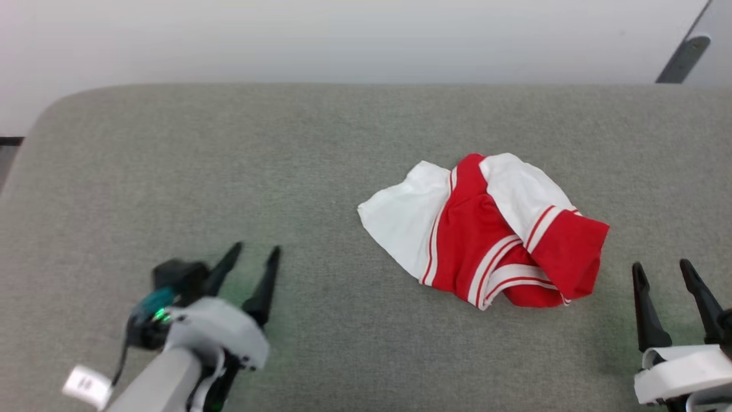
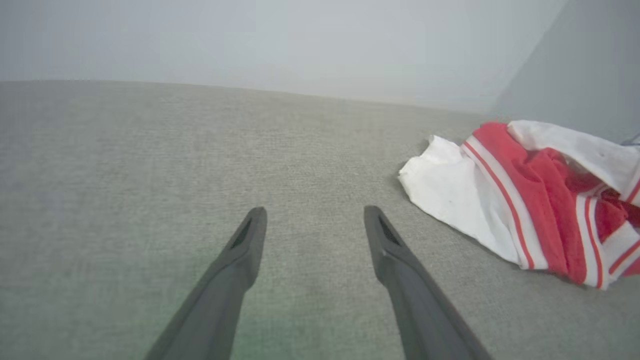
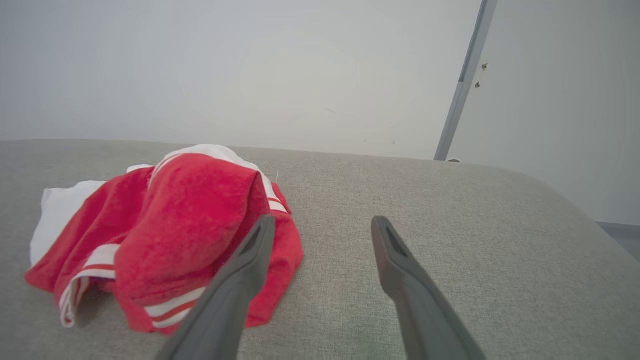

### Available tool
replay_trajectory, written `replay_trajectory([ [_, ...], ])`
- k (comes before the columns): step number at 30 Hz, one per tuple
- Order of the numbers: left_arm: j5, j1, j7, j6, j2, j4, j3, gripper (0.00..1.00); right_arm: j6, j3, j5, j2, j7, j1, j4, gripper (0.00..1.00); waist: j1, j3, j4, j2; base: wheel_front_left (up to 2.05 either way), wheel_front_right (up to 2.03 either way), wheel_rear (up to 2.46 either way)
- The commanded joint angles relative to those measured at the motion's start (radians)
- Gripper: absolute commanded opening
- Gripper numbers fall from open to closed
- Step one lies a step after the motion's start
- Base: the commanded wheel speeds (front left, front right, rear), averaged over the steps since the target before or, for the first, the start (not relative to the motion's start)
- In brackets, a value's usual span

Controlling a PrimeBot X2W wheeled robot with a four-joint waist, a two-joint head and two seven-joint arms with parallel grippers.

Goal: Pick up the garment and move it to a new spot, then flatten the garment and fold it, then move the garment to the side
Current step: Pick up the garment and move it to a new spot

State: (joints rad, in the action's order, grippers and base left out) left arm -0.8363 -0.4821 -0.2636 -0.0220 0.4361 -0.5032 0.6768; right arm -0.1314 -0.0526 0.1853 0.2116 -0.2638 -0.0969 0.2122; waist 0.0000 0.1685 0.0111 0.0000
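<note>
The garment (image 1: 486,229) lies crumpled in a heap on the grey padded table, right of centre, red with white sleeves and striped trim. In the left wrist view the garment (image 2: 530,200) sits to the right, beyond the fingers. The right wrist view has the garment (image 3: 165,235) to the left, just past the left finger. My left gripper (image 1: 255,249) stands open over the table at the lower left, well left of the garment, nothing between its fingers. At the lower right, my right gripper (image 1: 662,266) is open and empty, close to the garment's right side.
The grey fabric table (image 1: 171,171) has a rounded far-left corner and ends at a pale wall behind. A door frame (image 3: 462,80) stands at the far right. Bare surface stretches left of the garment and beyond it.
</note>
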Motion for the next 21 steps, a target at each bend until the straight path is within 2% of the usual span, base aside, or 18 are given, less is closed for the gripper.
replay_trajectory([
  [1, 0.049, 0.055, -0.001, 0.001, -0.012, 0.044, -0.079, 1.00, 0.001, -0.008, 0.006, 0.005, -0.001, 0.017, -0.004, 1.00, 0.0000, -0.017, 0.016, 0.0000, 0.00, 0.00, 0.00],
  [5, 0.166, 0.199, -0.001, 0.016, -0.045, 0.145, -0.273, 1.00, 0.001, -0.023, 0.011, 0.007, -0.001, 0.041, -0.005, 1.00, 0.0000, -0.036, 0.019, 0.0000, 0.00, 0.00, 0.00],
  [10, 0.311, 0.327, -0.001, 0.050, -0.097, 0.259, -0.466, 1.00, 0.001, -0.038, 0.020, 0.003, -0.001, 0.058, -0.009, 1.00, 0.0000, -0.065, 0.010, 0.0000, 0.00, 0.00, 0.00],
  [16, 0.466, 0.428, -0.001, 0.090, -0.168, 0.383, -0.602, 1.00, 0.001, -0.057, 0.028, -0.007, -0.001, 0.072, -0.024, 1.00, 0.0000, -0.098, -0.001, 0.0000, 0.00, 0.00, 0.00],
  [21, 0.527, 0.484, -0.001, 0.120, -0.221, 0.425, -0.666, 1.00, 0.001, -0.059, 0.032, -0.014, -0.001, 0.079, -0.048, 1.00, 0.0000, -0.114, -0.008, 0.0000, 0.00, 0.00, 0.00],
])
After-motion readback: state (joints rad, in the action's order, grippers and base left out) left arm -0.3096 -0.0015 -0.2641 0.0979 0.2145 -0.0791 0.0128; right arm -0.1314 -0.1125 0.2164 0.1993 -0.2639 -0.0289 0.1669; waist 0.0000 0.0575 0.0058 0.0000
